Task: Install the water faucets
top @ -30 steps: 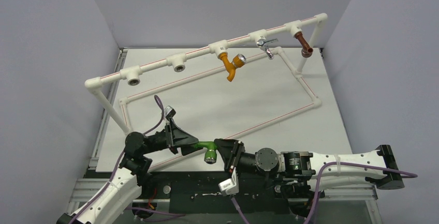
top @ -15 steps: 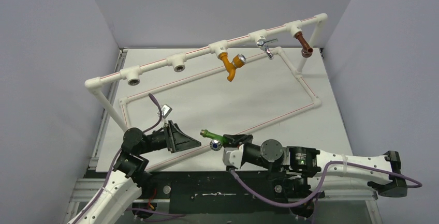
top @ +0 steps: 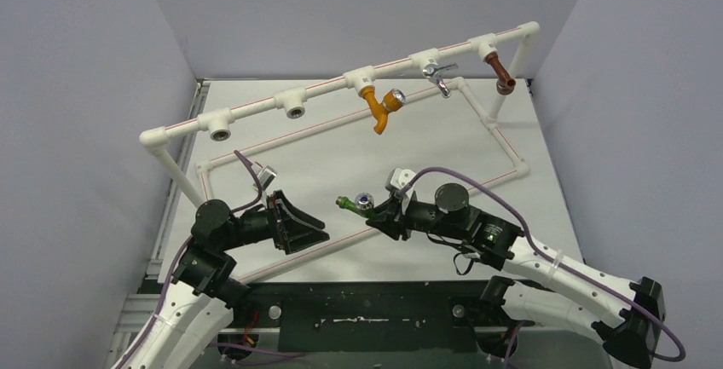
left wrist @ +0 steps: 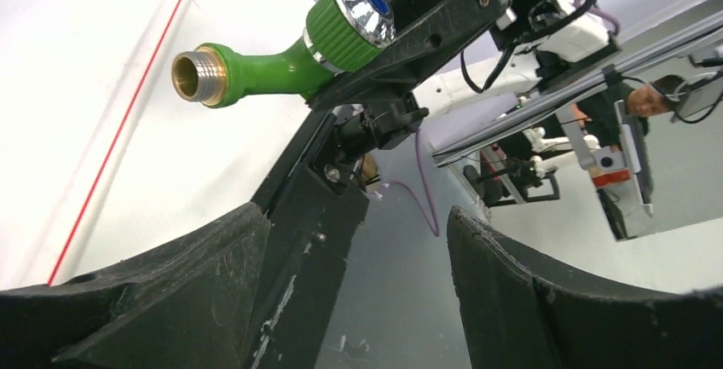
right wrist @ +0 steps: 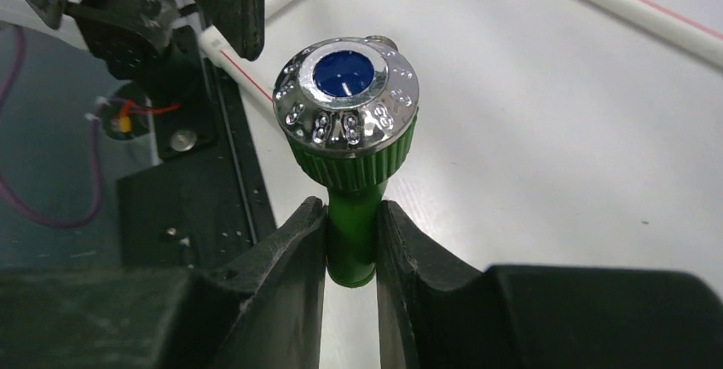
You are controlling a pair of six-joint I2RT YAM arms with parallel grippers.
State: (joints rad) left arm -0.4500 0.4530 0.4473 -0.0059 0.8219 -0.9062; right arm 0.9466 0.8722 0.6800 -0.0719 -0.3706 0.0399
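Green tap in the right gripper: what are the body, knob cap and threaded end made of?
Green tap body: looks like moulded plastic, smooth, slightly glossy, uniform colour.
Knob cap: mirror-bright chrome look, blue centre; metal or plated plastic, can't tell.
Threaded end: brass-coloured, dull gold with cut threads, likely metal.

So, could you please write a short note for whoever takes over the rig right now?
Right claw: shut on the green faucet, gripping its stem below the knob. The faucet is held above the table with its threaded end pointing left.
Left claw: open and empty, close to the faucet but not touching it.
Done: the orange tap, chrome tap and brown spout sit on the white pipe rail.
Left: the green faucet is not yet installed. An empty socket beside the orange tap, or the next one to its left, looks the likely spot.
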